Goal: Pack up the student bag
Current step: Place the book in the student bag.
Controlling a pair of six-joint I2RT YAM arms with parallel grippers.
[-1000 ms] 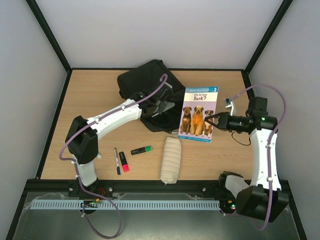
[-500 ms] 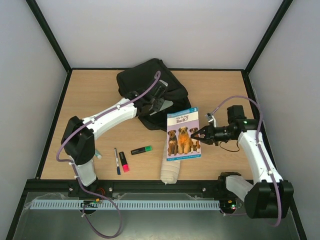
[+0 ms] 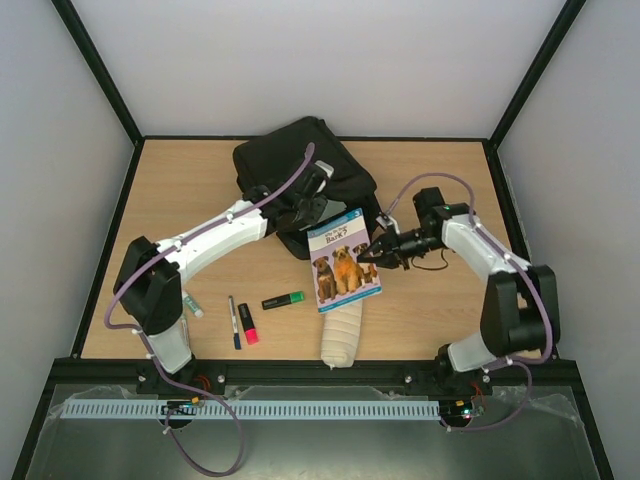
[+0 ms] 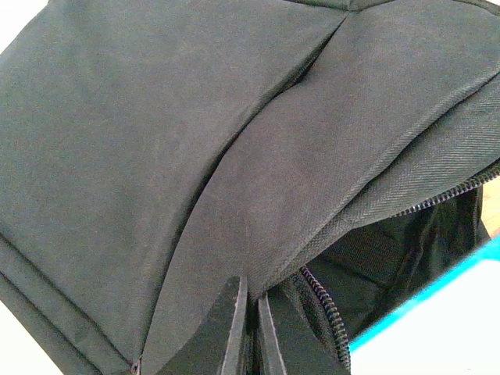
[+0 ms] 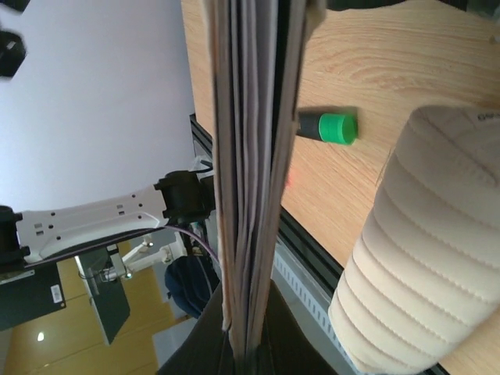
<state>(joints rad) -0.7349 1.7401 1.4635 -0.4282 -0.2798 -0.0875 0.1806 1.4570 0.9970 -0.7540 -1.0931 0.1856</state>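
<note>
Top view: student bag (image 3: 300,170) sits at 12 o'clock on the desk (image 3: 180,200), close to the back edge, mouth facing 5 o'clock. Left end effector (image 3: 308,207) is at the mouth, clenched on the bag's flap. Right end effector (image 3: 373,251) grasps a book (image 3: 343,265) by its 3 o'clock edge. The book's top corner is just beside the bag mouth. Bare desk lies open at 3 o'clock of the book and 9 o'clock of the bag. One second ago the book was further toward 3 o'clock, and it has since swung in toward the bag; the left end effector stayed put. A cream pouch (image 3: 341,335) lies at 6 o'clock, its top under the book's lower edge. Green highlighter (image 3: 283,299), red marker (image 3: 247,323) and pen (image 3: 233,320) lie at 7 o'clock, clear of the book.

Left wrist: fingers pinched on black fabric beside the zip, with the book's blue edge at 4 o'clock.

Right wrist: book seen edge-on, clamped between the fingers. The pouch and the highlighter's green cap are at 3 o'clock.
</note>
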